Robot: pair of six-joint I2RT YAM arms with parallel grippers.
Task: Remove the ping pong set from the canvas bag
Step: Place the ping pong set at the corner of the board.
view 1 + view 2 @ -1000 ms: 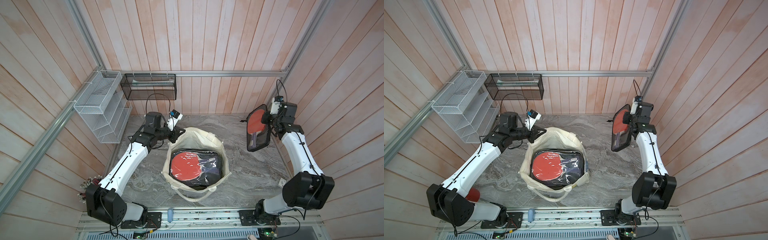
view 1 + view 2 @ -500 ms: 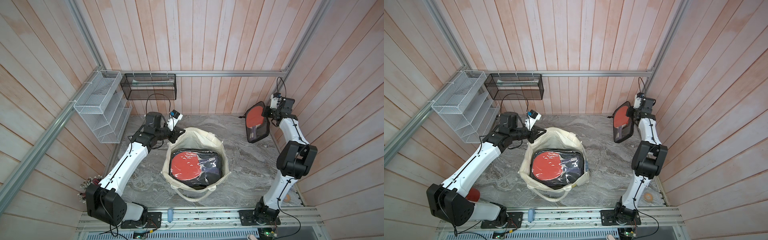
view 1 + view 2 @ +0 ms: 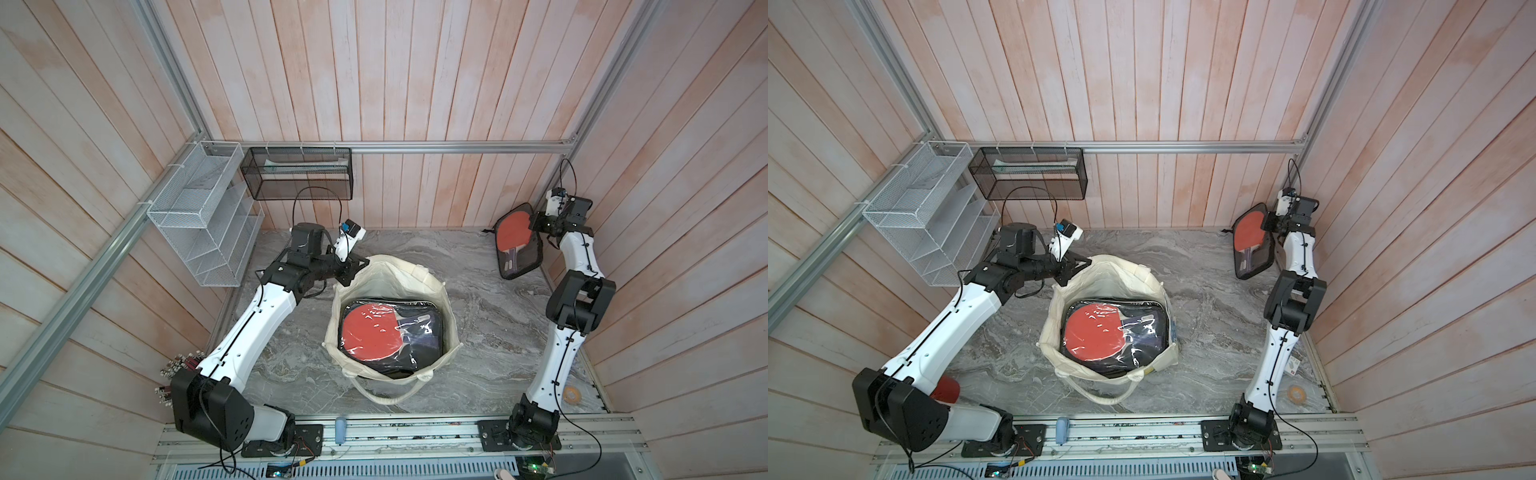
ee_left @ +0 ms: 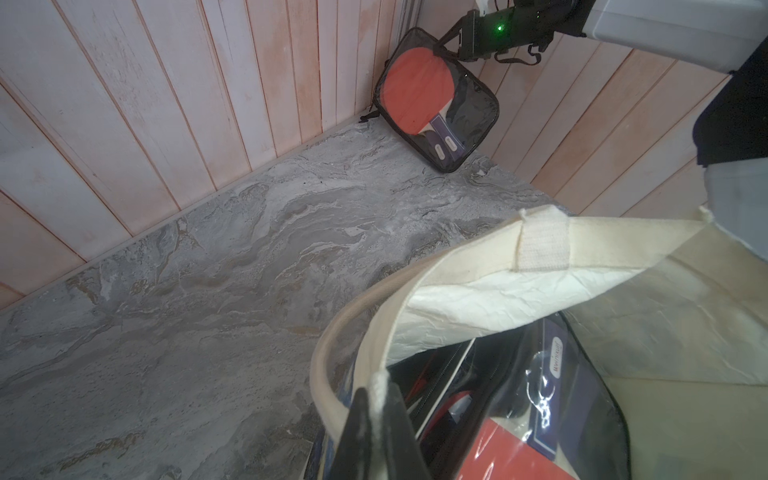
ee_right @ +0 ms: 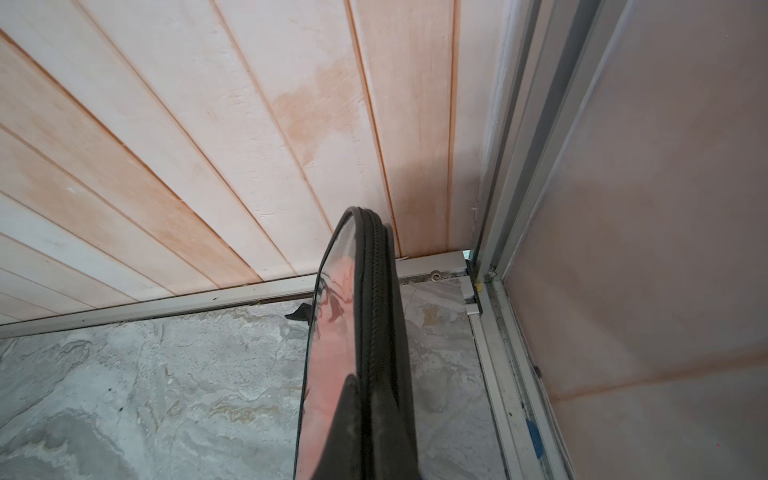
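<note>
The canvas bag (image 3: pixel 405 270) is found standing open near the middle of the marbled surface (image 3: pixel 478 332). A ping pong set (image 3: pixel 390 332), with a red paddle in a clear-fronted black case, is seen lying flat inside it. The left end effector (image 3: pixel 358 266) is closed on the bag's far rim, with cream fabric pinched between its fingers (image 4: pixel 357 424). The right end effector (image 3: pixel 535 222) is clamped on the top edge of a second ping pong set (image 3: pixel 517 249), which is held upright by the far right corner, well apart from the bag. Whether it touches the surface cannot be determined.
</note>
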